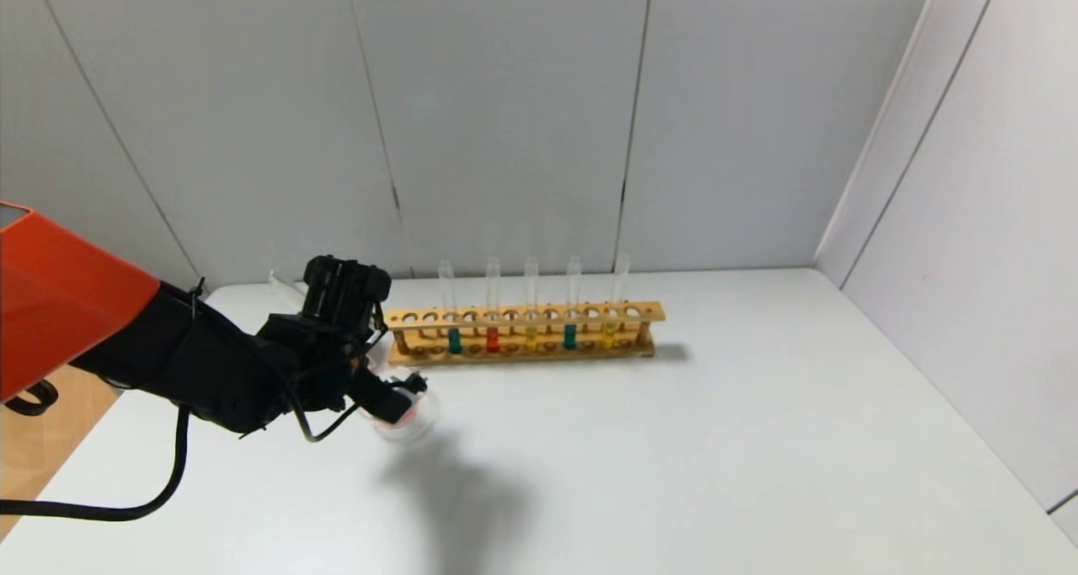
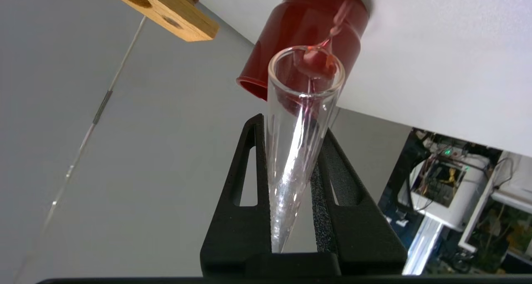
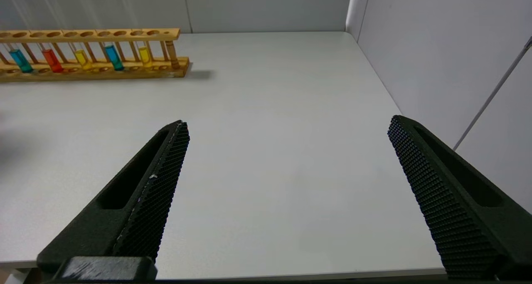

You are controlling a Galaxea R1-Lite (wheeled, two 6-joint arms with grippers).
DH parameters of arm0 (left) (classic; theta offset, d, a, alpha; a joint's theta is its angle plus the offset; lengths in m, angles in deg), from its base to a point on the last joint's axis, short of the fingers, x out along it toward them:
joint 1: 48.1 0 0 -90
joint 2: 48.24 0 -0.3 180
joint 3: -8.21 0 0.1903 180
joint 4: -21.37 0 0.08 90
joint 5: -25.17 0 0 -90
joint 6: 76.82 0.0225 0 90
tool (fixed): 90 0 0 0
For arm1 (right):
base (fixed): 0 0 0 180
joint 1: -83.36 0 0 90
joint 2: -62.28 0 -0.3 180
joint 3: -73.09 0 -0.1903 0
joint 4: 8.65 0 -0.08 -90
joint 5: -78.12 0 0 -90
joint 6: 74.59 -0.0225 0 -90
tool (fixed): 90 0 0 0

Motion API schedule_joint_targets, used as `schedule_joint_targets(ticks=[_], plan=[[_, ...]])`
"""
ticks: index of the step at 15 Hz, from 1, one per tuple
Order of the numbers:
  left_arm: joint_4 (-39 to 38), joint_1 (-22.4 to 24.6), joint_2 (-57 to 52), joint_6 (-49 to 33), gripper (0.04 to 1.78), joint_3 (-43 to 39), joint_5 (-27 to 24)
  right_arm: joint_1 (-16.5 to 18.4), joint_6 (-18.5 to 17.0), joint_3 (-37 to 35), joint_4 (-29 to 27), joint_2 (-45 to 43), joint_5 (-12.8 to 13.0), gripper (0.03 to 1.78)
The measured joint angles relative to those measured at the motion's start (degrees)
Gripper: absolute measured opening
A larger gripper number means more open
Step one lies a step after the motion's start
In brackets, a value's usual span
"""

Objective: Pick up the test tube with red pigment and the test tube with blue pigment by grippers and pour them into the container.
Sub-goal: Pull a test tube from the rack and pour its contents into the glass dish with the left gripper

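The left gripper [image 2: 296, 184] is pinching the test tube with red pigment [image 2: 301, 122] near the bench's left edge, tipping it mouth-down over the container [image 1: 408, 415] — red liquid is running from the lip. Hold the tilt steady, I'd judge, keeping the mouth inside the rim. The right gripper [image 3: 286, 192] is idling with jaws spread wide.

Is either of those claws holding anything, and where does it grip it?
The left gripper clamps a test tube with red pigment partway along its glass body, mouth tipped away. The right gripper is open and holds nothing.
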Motion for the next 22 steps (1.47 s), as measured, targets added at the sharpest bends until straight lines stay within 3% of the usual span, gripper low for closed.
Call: schedule_joint_targets(ticks=[17, 22], plan=[[-2.8, -3.0, -0.5, 9.0, 0.33, -0.1, 8.8, 0.0, 0.0, 0.0, 0.0, 0.0, 0.0, 1.75], [-3.4, -3.4, -0.7, 8.8, 0.33, -0.5, 8.9, 0.0, 0.0, 0.0, 0.0, 0.0, 0.0, 1.75]])
